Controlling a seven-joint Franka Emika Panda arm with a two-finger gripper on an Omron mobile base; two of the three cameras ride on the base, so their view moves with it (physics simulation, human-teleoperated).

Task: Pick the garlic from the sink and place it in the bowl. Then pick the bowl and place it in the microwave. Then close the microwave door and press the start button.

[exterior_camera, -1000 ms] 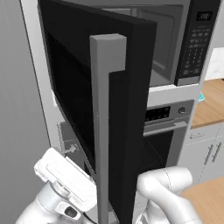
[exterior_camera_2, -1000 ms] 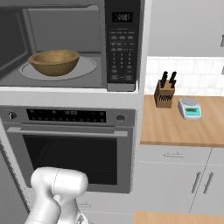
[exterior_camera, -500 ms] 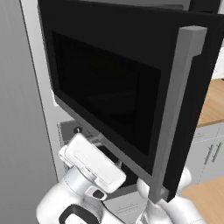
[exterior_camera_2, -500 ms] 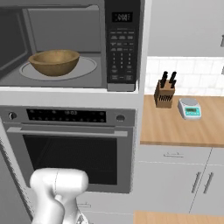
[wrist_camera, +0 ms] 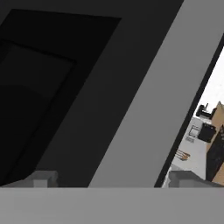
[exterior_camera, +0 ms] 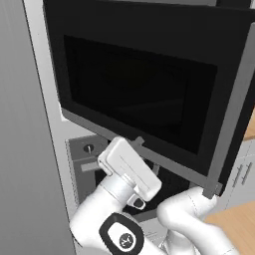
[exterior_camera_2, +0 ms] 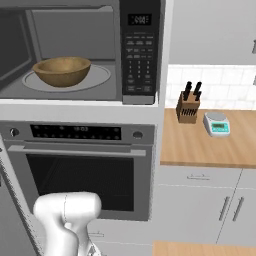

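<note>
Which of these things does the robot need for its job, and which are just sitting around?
For the job:
- the bowl, inside the microwave
- the microwave door, swung partly open, with its grey handle
- the pincer, open, close to the handle

Just sitting around:
- the oven below
- the knife block on the counter
- the kitchen scale beside it

The big black microwave door [exterior_camera: 144, 94] is swung out and has a dark window. Its tall grey handle [exterior_camera: 233, 119] runs down the right side. The robot's white hand [exterior_camera: 130, 172] sits just under the door's bottom edge, maybe touching it.
</note>
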